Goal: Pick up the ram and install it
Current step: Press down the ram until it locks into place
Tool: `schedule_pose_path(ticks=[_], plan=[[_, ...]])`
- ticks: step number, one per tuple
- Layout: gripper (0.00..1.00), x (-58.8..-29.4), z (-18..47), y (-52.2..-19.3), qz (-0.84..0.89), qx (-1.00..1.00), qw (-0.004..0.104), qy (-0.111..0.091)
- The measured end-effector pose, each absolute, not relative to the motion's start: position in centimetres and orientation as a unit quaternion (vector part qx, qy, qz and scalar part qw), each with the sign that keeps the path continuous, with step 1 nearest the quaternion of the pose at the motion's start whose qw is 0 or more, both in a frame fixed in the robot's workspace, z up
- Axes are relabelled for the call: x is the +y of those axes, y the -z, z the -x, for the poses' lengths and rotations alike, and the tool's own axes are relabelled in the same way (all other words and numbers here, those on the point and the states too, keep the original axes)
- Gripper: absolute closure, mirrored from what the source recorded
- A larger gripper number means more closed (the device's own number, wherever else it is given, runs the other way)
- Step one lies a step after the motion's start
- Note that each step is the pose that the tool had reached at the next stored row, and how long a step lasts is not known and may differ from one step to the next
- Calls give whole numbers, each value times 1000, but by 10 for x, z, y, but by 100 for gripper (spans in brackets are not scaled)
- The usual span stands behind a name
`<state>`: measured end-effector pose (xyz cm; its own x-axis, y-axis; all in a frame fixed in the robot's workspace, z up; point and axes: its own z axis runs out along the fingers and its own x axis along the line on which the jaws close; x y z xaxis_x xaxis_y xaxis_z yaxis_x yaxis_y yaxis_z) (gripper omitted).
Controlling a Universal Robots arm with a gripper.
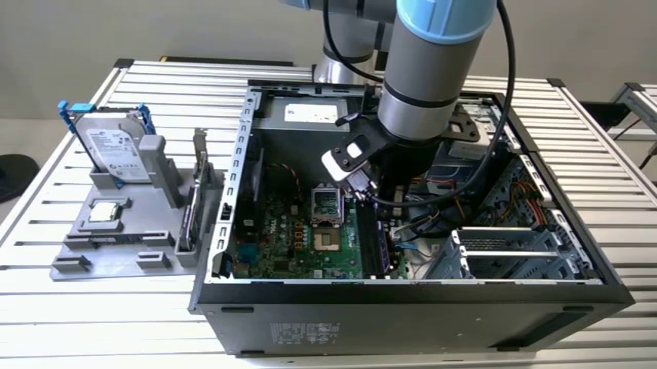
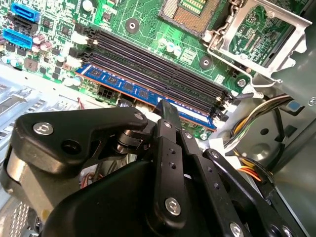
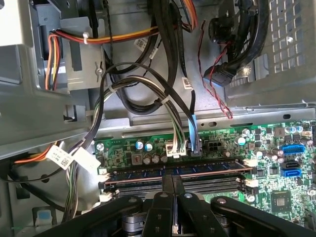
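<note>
Now the ram [image 2: 143, 95] is seen seated in the outermost slot by the board [image 2: 148, 29] edge, blue-labelled, cables crowding nearby; the gripper [image 2: 165, 111] is pressed together on its top edge

green motherboard [image 2: 148, 29], blue-marked dark ram [image 2: 143, 94], black gripper [image 2: 165, 111].

the claw [image 2: 165, 111] hides the middle of the ram [image 2: 123, 86] in both wrist views.
</note>
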<state>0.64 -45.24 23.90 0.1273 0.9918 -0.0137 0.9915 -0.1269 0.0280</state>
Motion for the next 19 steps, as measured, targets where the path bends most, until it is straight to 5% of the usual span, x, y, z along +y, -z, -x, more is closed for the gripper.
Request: schedule_pose_path(ticks=[19], plan=[[100,-452,-6,-234,-751,661,15,-4]])
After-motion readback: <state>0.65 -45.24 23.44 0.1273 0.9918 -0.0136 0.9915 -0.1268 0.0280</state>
